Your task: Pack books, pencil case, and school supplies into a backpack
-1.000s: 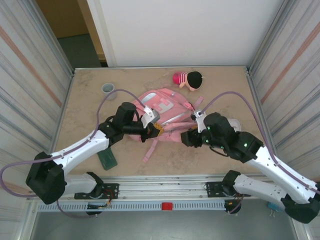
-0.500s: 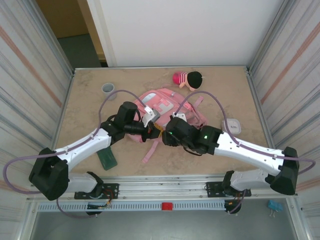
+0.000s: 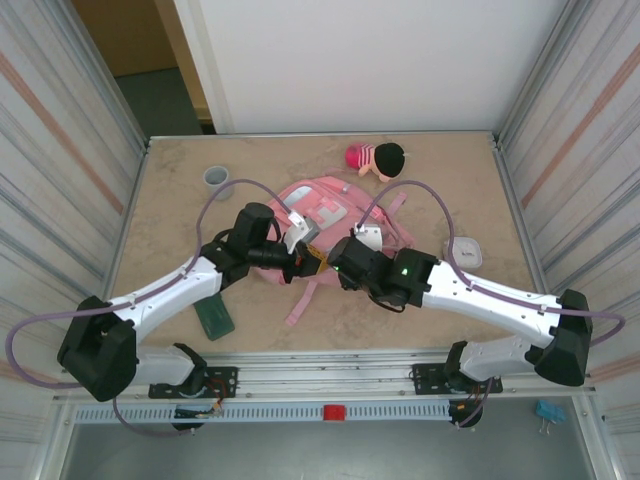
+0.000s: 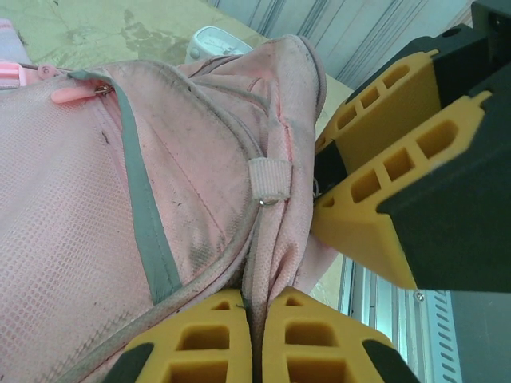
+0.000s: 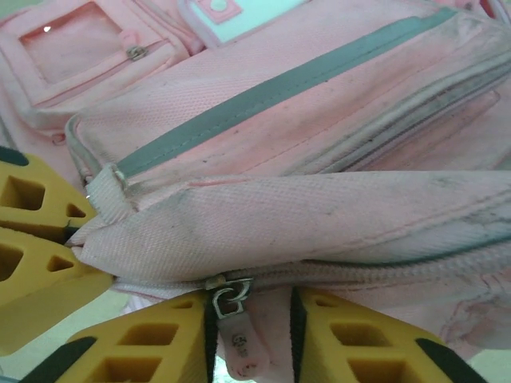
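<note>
- My desk (image 3: 470, 190) is a beige marbled slab. Ribbed metal walls stand on both sides, a white panel closes the back, and a dim doorway shows past the far left corner.
- The pink backpack (image 3: 330, 205) lies at the middle of the desk with its front pockets up.
- My left hand (image 4: 251, 343) is pressed together, pinching a fold of fabric at the backpack's near edge.
- My right hand (image 5: 249, 309) sits just beside it. Its fingers are narrowly apart with the zip pull (image 5: 233, 339) between them, and I cannot tell whether they grip it.
- The dark book (image 3: 214, 318) lies flat near the front left, well apart from the backpack.
- A plush doll (image 3: 375, 158) lies beyond the backpack, a grey ring (image 3: 217, 177) sits at the far left, and a white box (image 3: 463, 250) is off to the right.
</note>
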`<act>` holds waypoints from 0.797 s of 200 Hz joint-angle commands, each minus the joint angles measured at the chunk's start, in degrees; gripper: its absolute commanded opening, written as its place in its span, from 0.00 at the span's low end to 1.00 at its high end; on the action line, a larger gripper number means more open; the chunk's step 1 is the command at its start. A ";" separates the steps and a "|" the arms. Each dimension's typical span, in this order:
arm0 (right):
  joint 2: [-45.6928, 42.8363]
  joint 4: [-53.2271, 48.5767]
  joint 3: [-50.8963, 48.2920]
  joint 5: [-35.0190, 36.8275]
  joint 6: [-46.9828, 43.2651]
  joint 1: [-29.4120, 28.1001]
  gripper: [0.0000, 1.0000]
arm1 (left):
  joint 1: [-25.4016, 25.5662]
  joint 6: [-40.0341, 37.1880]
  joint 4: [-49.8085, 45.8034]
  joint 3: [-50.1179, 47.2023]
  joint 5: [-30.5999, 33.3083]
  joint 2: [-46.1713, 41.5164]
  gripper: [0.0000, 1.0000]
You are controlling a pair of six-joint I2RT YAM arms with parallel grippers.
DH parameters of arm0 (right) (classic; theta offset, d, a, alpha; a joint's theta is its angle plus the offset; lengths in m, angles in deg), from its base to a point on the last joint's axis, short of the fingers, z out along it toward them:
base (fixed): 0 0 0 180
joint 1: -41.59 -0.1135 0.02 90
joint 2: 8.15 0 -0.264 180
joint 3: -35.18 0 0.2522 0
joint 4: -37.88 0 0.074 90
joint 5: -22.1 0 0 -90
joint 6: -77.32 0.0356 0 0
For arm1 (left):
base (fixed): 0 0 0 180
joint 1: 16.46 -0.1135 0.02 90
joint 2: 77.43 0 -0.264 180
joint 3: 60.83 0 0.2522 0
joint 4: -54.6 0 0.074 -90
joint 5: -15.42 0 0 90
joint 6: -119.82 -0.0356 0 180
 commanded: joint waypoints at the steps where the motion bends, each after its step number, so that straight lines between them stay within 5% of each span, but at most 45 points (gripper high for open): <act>1: -0.30 -2.40 -0.75 3.69 1.02 0.43 0.24 | -0.59 2.62 0.97 2.02 -1.98 -2.33 0.00; 63: -1.57 -5.73 -0.36 2.87 -2.57 2.42 0.02 | -0.88 -2.08 -3.93 2.32 1.74 -3.37 0.00; 125: -14.79 -5.92 -6.11 -8.72 -18.55 15.19 0.00 | -2.30 -9.24 -11.48 -0.22 13.45 -7.63 0.00; 144: -17.48 -1.18 -8.41 -16.30 -22.03 17.41 0.00 | -2.26 -7.31 -12.28 -0.09 13.26 -8.23 0.11; 159: -18.30 2.77 -10.49 -21.43 -22.34 17.46 0.00 | -2.33 -3.94 -12.47 -0.21 12.28 -9.31 0.41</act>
